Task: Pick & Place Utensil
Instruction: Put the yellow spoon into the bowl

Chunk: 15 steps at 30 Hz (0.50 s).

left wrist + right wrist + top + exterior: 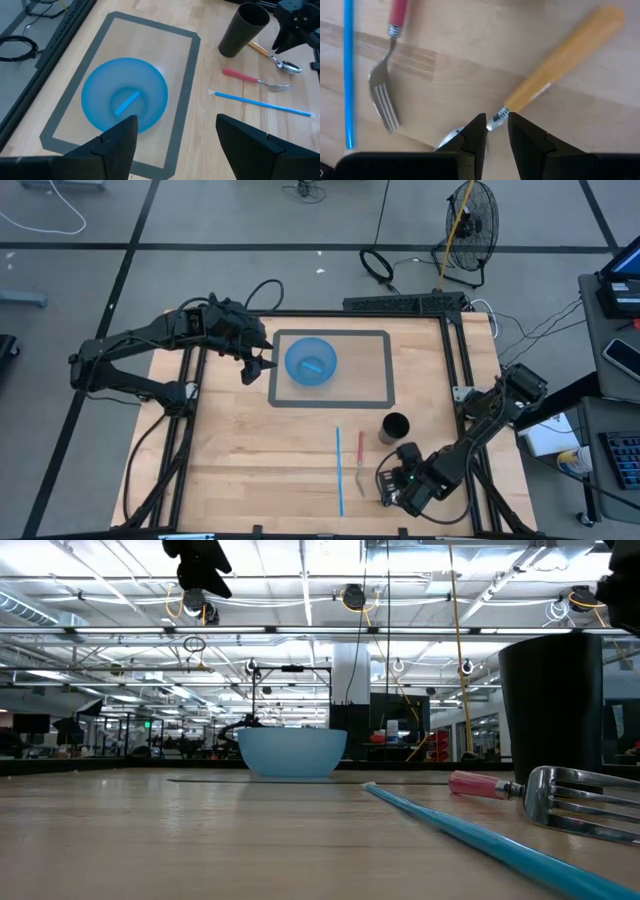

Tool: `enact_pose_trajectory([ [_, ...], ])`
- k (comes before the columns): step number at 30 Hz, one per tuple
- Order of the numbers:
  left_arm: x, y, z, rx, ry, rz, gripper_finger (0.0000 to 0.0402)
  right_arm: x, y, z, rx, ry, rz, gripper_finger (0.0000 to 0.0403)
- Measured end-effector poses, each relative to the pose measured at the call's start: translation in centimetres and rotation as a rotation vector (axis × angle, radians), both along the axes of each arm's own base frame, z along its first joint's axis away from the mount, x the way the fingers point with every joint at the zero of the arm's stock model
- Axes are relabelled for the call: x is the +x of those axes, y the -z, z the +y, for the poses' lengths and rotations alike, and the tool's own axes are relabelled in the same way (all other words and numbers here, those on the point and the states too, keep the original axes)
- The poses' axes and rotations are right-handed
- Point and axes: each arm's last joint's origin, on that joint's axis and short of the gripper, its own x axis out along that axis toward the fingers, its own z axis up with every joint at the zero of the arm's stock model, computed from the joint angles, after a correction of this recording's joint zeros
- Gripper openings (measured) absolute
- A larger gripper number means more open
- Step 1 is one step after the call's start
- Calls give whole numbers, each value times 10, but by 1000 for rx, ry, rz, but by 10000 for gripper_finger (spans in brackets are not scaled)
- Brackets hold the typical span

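Note:
A spoon with a yellow-orange handle (560, 60) lies on the wooden table near its front right, beside a red-handled fork (385, 100) and a blue straw (348, 75). My right gripper (496, 131) points steeply down over the spoon, part shut above its thin neck. The spoon's bowl (447, 137) is mostly hidden under one finger. My left gripper (175, 145) hangs open above the table at the left side of the blue bowl (310, 360), touching nothing. My right gripper hovers above the spoon's metal neck (498, 118), just where the handle ends, with nothing between its two fingers. The fingers come from above, pointing steeply down, and are still above the spoon. The spoon lies flat on the table.
The blue bowl (125, 95) sits on a grey-framed mat (385, 370) and holds a small blue piece (127, 102). A black cup (395, 426) stands just beyond the utensils. Black rails (455, 350) run along the table's sides.

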Motion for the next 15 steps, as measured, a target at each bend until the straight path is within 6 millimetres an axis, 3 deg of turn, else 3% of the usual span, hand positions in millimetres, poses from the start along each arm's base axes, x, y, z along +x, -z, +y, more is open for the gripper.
enact_pose_trajectory([
  [6, 0, 0, 0, -7, -7, -2, 273, 5, -1, 5, 25, -83, -60, 75],
  [12, 0, -1, 0, -26, -26, -9, 273, 14, -6, 16, 81, -272, -156, 75],
  [15, 0, -1, 0, -39, -38, -11, 273, 14, -5, 12, 109, -125, -126, 75],
])
